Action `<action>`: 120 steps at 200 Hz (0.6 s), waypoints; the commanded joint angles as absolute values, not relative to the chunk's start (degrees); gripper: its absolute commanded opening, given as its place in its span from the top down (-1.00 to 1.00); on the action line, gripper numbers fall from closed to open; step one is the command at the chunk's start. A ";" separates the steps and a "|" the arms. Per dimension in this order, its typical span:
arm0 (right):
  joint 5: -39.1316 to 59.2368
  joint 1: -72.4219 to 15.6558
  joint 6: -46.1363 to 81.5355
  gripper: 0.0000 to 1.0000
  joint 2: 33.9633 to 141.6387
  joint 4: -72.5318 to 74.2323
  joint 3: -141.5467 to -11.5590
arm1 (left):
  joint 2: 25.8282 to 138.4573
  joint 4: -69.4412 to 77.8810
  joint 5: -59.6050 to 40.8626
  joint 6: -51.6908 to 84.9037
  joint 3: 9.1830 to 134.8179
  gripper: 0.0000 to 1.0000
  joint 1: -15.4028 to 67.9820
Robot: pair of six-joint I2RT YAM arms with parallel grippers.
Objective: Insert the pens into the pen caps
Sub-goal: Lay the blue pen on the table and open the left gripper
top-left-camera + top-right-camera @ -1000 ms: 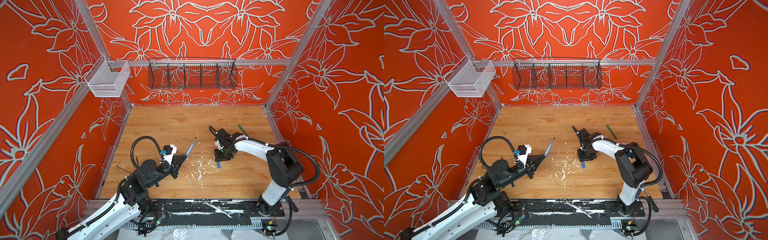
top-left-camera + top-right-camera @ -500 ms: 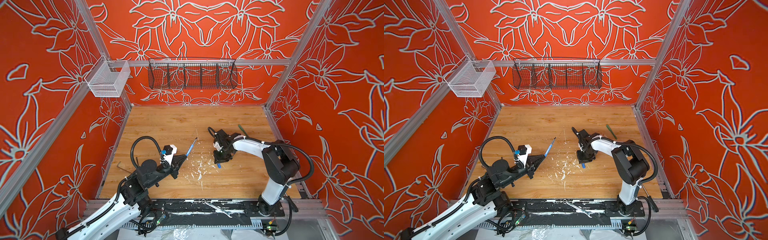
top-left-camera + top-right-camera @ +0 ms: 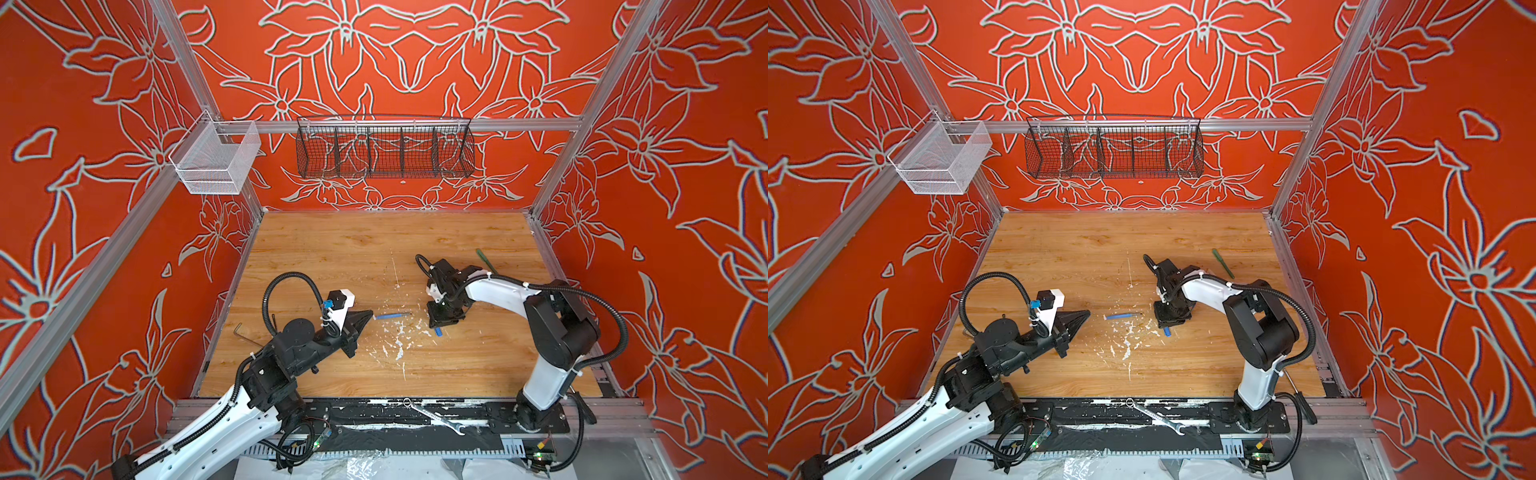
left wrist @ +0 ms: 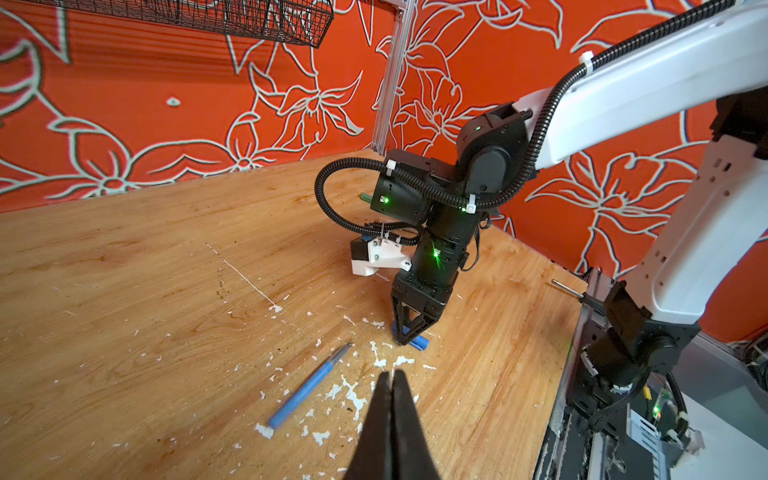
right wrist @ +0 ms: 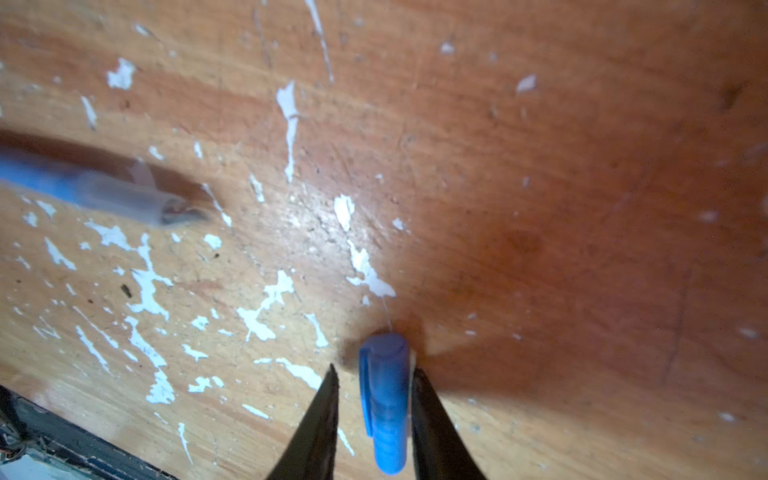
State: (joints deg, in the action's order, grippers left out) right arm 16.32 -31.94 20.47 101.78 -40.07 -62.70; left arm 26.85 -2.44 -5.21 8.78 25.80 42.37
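Observation:
A blue pen lies flat on the wooden table, just beyond the tip of my left gripper. That gripper is shut with nothing in it, and the pen looks blurred beside it. My right gripper points down at the table, open, its jaws standing on either side of the blue pen cap. One finger touches the cap; the other stands a little apart. A green pen lies at the back right.
White paint flecks mark the table between the arms. A bent hex key lies at the left edge. A silver wrench rests on the black front rail. A black wire basket and a white one hang on the walls.
The blue pen, earlier held tilted upward in my left gripper, has left it and now lies flat on the table. My right gripper stays over the blue cap.

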 commanded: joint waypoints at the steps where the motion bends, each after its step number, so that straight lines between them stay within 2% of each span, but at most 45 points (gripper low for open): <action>1: 13.79 -31.73 20.38 0.20 100.45 -42.32 -62.90 | 26.61 -1.15 -5.14 8.35 25.92 1.00 42.19; 120: 12.98 -31.55 21.78 0.08 95.89 -40.41 -63.36 | 28.73 -3.56 -1.24 10.44 27.37 1.00 42.09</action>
